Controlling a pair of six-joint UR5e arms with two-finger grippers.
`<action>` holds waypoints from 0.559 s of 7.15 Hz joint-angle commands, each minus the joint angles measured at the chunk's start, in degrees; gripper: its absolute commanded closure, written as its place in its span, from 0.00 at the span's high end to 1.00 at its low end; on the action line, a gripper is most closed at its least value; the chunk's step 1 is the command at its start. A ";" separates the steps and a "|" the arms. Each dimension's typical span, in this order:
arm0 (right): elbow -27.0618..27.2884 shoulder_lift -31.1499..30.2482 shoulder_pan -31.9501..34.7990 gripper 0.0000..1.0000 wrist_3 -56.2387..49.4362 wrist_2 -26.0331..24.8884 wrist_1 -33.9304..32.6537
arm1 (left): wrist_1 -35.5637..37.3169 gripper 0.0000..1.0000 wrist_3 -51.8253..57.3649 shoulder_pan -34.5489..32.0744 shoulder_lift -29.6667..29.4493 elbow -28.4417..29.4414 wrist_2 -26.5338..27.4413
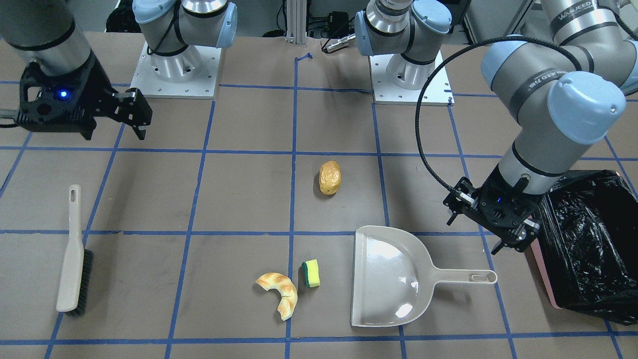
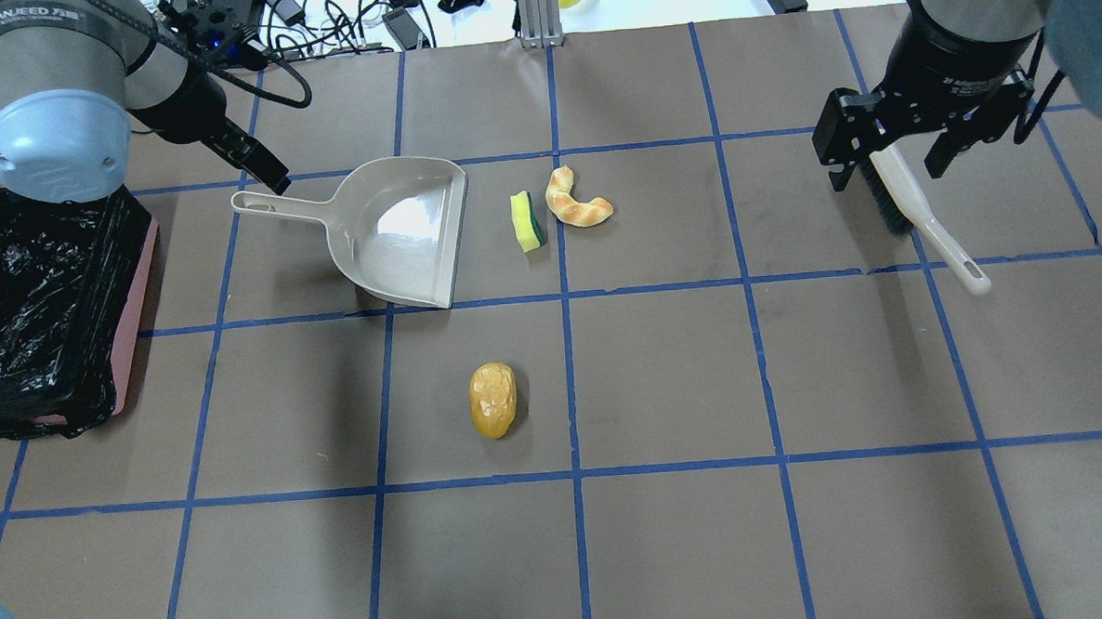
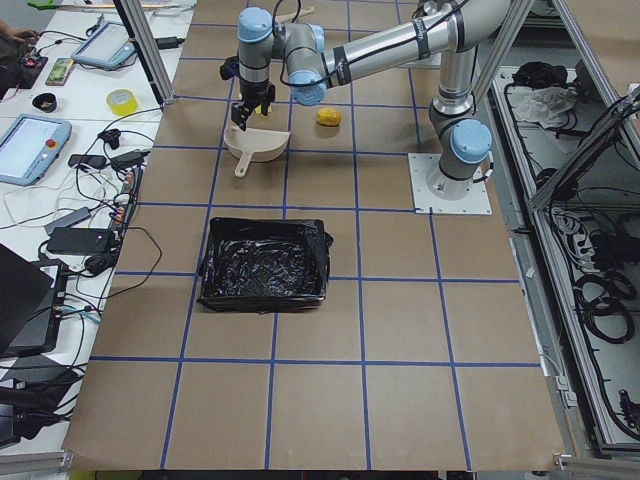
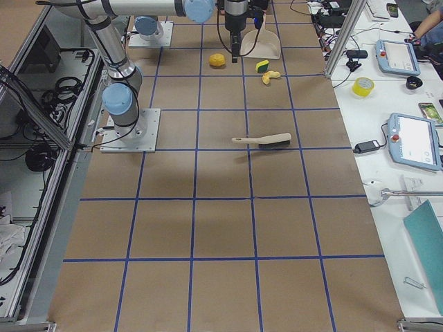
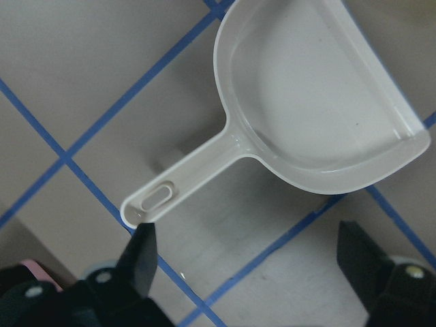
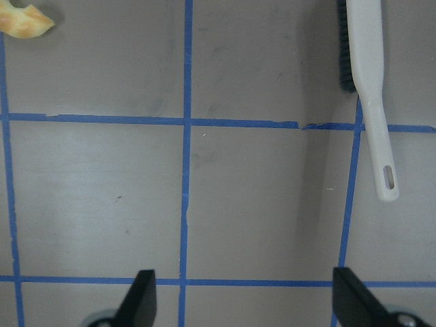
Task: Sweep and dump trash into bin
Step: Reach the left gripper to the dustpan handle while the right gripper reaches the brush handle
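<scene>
The trash lies on the brown table: a potato-like lump [image 1: 330, 177] [image 2: 494, 400], a croissant-like piece [image 1: 279, 293] [image 2: 579, 206] and a yellow-green sponge [image 1: 311, 273] [image 2: 528, 221]. The sponge and croissant lie just off the mouth of the empty cream dustpan [image 1: 394, 276] [image 2: 389, 228] [image 5: 306, 116]. My left gripper [image 1: 473, 234] [image 2: 266, 168] [image 5: 248, 272] is open and empty, above the end of the dustpan's handle. The black-lined pink bin [image 1: 593, 244] [image 2: 39, 304] [image 3: 265, 265] stands beside that arm. My right gripper [image 1: 134, 117] [image 2: 887, 165] [image 6: 248, 300] is open and empty, held above the table.
A cream hand brush with black bristles [image 1: 74, 254] [image 2: 919, 214] [image 6: 368, 88] lies flat on the table near the right gripper. Blue tape lines grid the table. The arms' base plates [image 1: 174, 75] stand at the robot's edge. Cables and devices lie beyond the far edge.
</scene>
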 commanded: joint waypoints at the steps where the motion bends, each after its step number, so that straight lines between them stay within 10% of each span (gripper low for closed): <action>1: 0.19 7.32 -7.20 1.00 -14.16 -0.25 -2.87 | 3.02 0.94 19.42 1.19 -4.49 2.54 0.14; 4: 0.28 17.87 -12.31 1.00 -20.98 -7.10 -12.88 | 3.10 0.91 41.01 1.80 -9.77 3.26 1.10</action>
